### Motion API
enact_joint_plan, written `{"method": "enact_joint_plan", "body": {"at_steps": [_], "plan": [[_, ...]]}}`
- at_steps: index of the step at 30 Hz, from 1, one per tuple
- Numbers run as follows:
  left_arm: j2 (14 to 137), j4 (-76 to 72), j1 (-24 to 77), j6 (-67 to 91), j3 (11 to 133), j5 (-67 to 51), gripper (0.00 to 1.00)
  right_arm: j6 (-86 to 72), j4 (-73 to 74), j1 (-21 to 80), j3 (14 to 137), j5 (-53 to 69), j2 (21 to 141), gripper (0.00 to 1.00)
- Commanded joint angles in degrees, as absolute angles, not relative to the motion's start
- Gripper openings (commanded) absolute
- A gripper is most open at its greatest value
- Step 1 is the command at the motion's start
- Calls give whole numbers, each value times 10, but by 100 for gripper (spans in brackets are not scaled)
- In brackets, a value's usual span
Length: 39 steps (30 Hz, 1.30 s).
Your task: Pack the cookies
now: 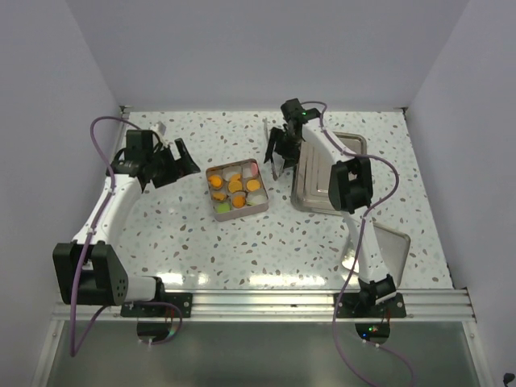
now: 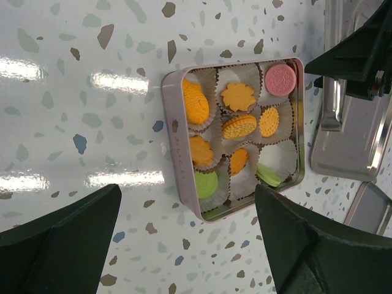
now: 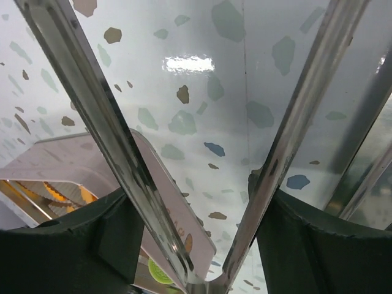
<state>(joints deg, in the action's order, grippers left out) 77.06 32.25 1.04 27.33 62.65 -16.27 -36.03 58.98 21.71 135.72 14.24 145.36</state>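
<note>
While gripping shiny steel tongs [image 3: 110, 147], right jaws [image 1: 282, 155] sit nearer, just right of the square pinkish tin [image 2: 173, 147] of round cookies [image 2: 239, 127]; left jaws [image 1: 165, 165] spread empty.

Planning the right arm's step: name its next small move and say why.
Probably swing the tongs over the metal tray and set them down: the right gripper holds them spread and empty beside the tin, the cookies sit in its cups, and none lies loose.
</note>
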Motion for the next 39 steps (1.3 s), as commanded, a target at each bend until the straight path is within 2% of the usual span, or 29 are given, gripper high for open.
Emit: {"method": "enact_joint_plan", "body": {"at_steps": [1,8,12,15,18,22,27,31,32,39], "plan": [[777,324,10,265,650,-168,96,-340,584,216,1354,120,1445,69],[778,326,10,264,655,-171,96,-324,595,216,1353,115,1432,83],[773,329,10,264,653,-171,96,-309,610,216,1353,107,1397,84],[766,328,10,264,652,-171,96,-279,633,215,1336,86,1326,84],[761,323,10,264,643,-172,96,-243,635,212,1258,40,1218,84],[757,320,10,263,628,-174,96,-228,646,202,1083,-11,1076,85],[755,304,10,266,606,-178,96,-248,661,201,890,-81,919,77],[759,289,11,273,594,-192,96,-274,672,201,744,-112,860,69],[760,288,11,274,593,-193,96,-279,679,200,729,-119,855,65],[757,293,13,268,598,-194,96,-319,673,200,641,-136,844,52]]}}
